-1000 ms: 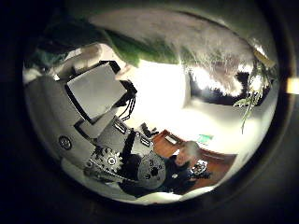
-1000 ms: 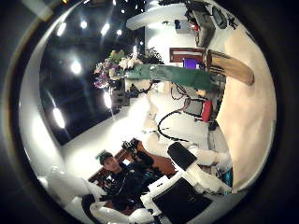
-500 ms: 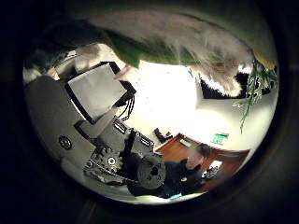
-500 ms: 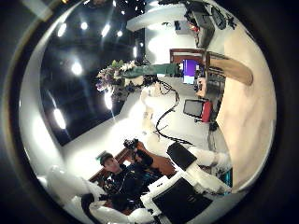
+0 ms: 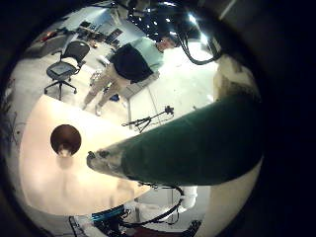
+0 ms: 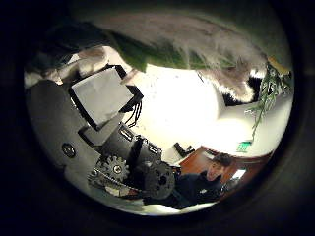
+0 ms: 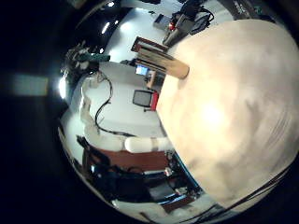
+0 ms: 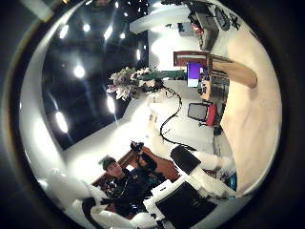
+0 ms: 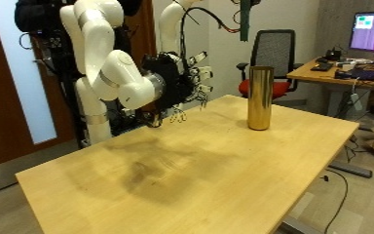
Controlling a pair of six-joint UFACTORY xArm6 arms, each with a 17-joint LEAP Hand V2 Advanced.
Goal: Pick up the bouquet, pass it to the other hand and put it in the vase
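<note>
the robot's right hand (image 9: 177, 83) hangs low over the wooden table (image 9: 174, 185), its fingers loosely spread and holding nothing. above and beyond it the left arm reaches up past the top of the outside view, where only the dark green wrapped stem of the bouquet (image 9: 246, 18) dips into sight. the left hand (image 6: 113, 128) is closed round that stem: in its palm views the green wrap runs close across the palm, with pale blooms fanning out at the far end. the tall gold vase (image 9: 258, 97) stands upright on the table, near the far edge. it is almost directly below the hanging stem but well apart from it, and nothing is in it. from the left palm the vase shows as a dark mouth on the tabletop beneath the stem's cut end.

on this evidence the pick-up is done and the bouquet is aloft in the left hand. whether a handover to the empty right hand is to come cannot be told. the flowers are not yet lowered into the vase.
</note>
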